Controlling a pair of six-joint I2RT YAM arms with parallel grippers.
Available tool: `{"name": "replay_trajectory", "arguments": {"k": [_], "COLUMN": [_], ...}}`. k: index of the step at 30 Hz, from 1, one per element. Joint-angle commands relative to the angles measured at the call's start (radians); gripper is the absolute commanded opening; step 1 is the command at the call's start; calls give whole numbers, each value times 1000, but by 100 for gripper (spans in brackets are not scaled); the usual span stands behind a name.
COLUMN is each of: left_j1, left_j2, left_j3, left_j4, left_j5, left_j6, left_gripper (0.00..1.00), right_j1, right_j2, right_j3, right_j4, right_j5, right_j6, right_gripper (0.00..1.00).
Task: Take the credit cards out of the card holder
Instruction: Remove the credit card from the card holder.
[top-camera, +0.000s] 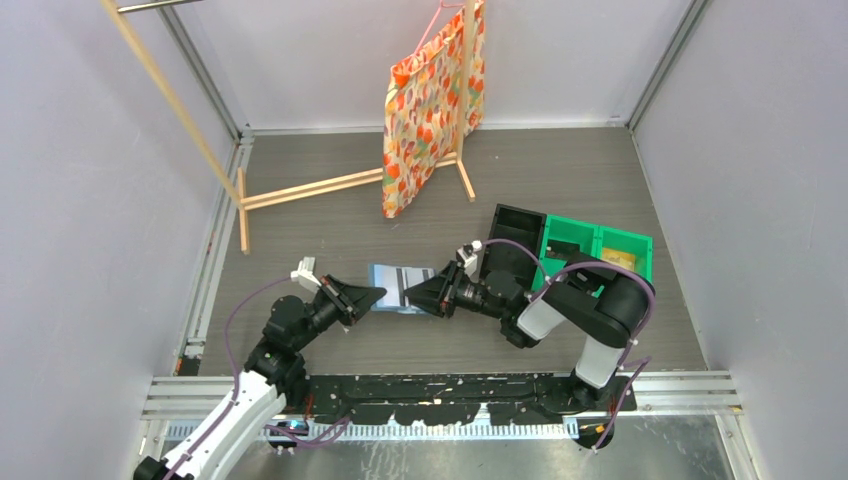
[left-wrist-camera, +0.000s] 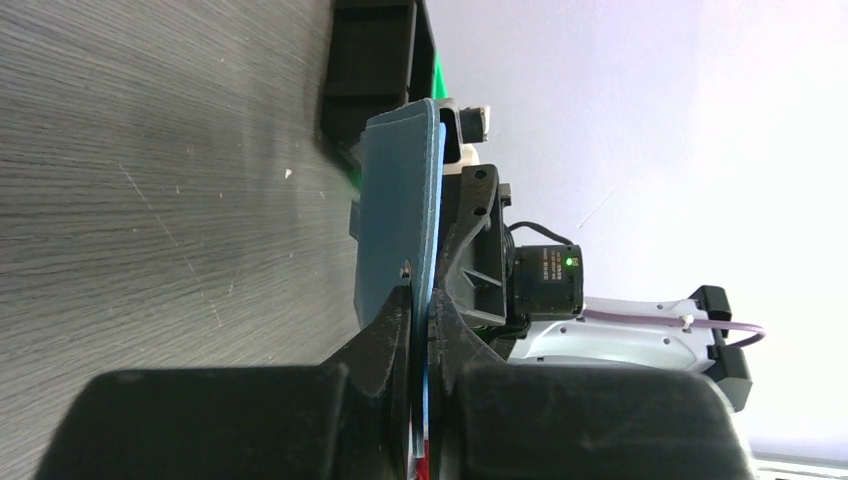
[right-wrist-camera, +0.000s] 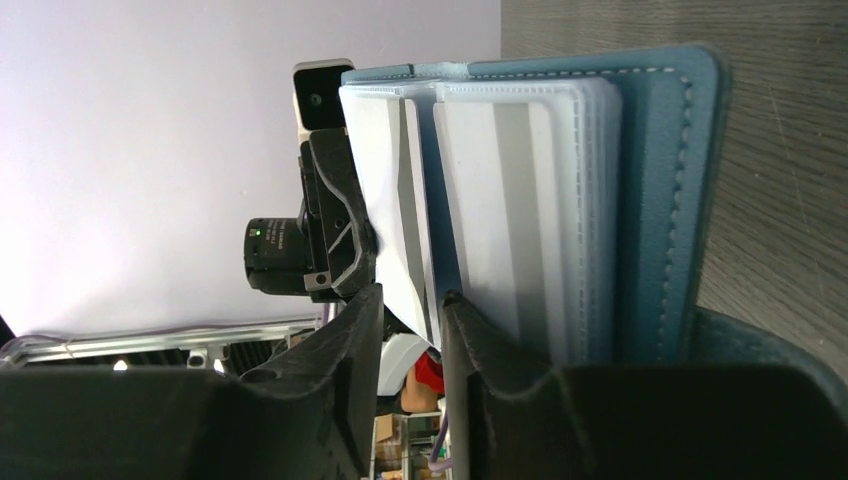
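Table (top-camera: 330, 232), grey woodgrain, w/ green bin (top-camera: 596, 228) & black bin (top-camera: 520, 212) at its right side. Card holder (top-camera: 402, 288), teal, held open off the table betw. both arms: left gripper (left-wrist-camera: 420, 325) clamped on the outer cover edge, right gripper (right-wrist-camera: 408, 320) w/ jaws narrowly apart astride a white sleeve leaf (right-wrist-camera: 395, 230), pinched or not, cannot tell; credit cards (right-wrist-camera: 490, 220), whitish-grey, appear to sit in the sleeves. Step, prob.: card extraction; next move needs a firm pinch on the card only, not the sleeve, then a straight pull out while the left arm holds.
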Motion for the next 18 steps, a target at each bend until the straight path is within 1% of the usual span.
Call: {"name": "replay_trajectory", "arguments": {"k": [1,10,15,17,18], "left_j1": [8,8,8,8,9], "left_j2": [-4,-17,-36,-48,-55], "left_j3": [11,3,-4,-6,-6], "left_j4": [89,73,57,43,37], "left_j5": [35,35,35,30,28], "left_j6": [-19,-20,-24,-25,-25], "left_gripper": [1,1,1,0,1], "right_j1": [-2,-16,-20,-22,-22], "right_j2": [-60,-88,-101,-104,-105], "right_j3": [2,13,14,10,5], "right_j4": [46,46,46,46,46], "right_j5": [-10,-25,-35,-35,-33], "right_j6": [-15,-14,-13,-13,-13], "right_gripper": [31,21,9,1,1]}}
